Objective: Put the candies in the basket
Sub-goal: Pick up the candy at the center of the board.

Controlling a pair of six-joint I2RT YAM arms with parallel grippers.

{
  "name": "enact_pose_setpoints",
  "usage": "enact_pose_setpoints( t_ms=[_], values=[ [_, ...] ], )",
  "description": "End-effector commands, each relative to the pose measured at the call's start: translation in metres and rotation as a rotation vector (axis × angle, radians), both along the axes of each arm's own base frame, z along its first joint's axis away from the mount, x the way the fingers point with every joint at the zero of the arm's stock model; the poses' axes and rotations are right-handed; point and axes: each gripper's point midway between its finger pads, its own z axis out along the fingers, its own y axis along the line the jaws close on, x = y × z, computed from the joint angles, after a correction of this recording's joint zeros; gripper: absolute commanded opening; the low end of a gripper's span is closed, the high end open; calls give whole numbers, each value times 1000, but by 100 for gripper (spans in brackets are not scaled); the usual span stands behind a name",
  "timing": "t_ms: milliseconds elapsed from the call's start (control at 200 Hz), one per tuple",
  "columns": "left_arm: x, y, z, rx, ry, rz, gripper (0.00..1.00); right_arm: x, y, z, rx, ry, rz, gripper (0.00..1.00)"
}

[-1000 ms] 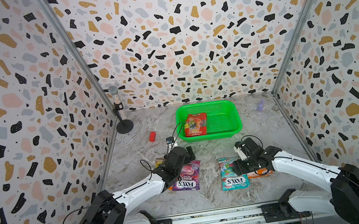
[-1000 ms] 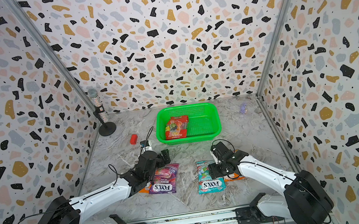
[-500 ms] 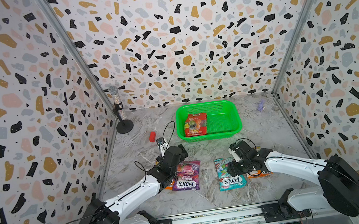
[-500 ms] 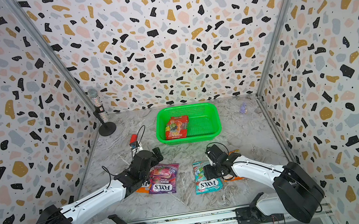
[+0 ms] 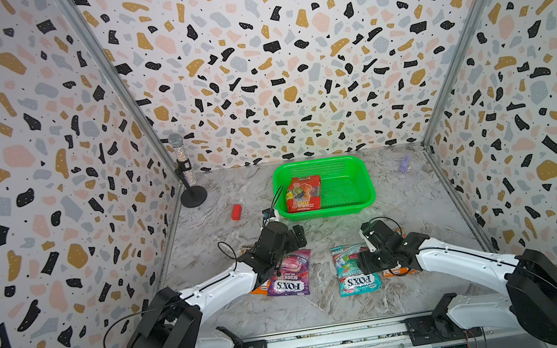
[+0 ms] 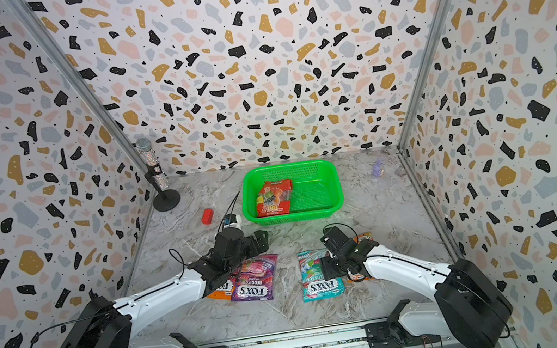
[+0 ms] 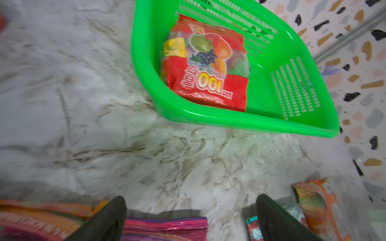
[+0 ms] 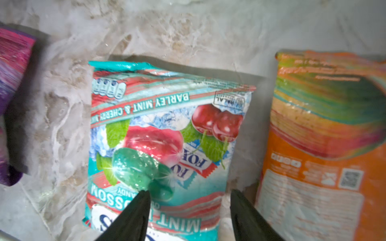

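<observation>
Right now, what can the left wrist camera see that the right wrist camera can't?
Only the left wrist camera: the green basket with the red candy bag lying inside, the spotty wall, and the open left gripper.

Only the right wrist camera: the cherries and mint leaves on the teal candy bag, with the open right gripper over it.

Both: the purple candy bag, an orange candy bag and the marble table.
</observation>
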Motion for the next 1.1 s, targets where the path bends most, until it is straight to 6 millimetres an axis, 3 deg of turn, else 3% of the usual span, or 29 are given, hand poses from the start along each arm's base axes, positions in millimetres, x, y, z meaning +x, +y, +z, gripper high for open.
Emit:
enact_pose_setpoints(
  t_ms=[0,205,436,506,641,936,1096],
  values=[
    [2,-30,22,-73,-52,-140,100,-5,3,-12,6,35,4,64],
    [4,-23,21,-65,-55,-102,100,-5,4,-16,25,32,-7,46],
    [6,-8,23,-49,-77,-28,100,0,3,-2,23,-15,-1,7],
    [6,-1,24,-43,-87,4,100,-1,3,-4,25,-11,-1,0],
    [8,21,24,-36,-99,127,100,-2,3,0,28,-12,2,0],
    [-2,118,10,63,-88,652,100,14,7,49,77,-148,9,0],
    [-6,129,11,51,-107,697,100,19,12,61,119,-188,12,0]
  ],
)
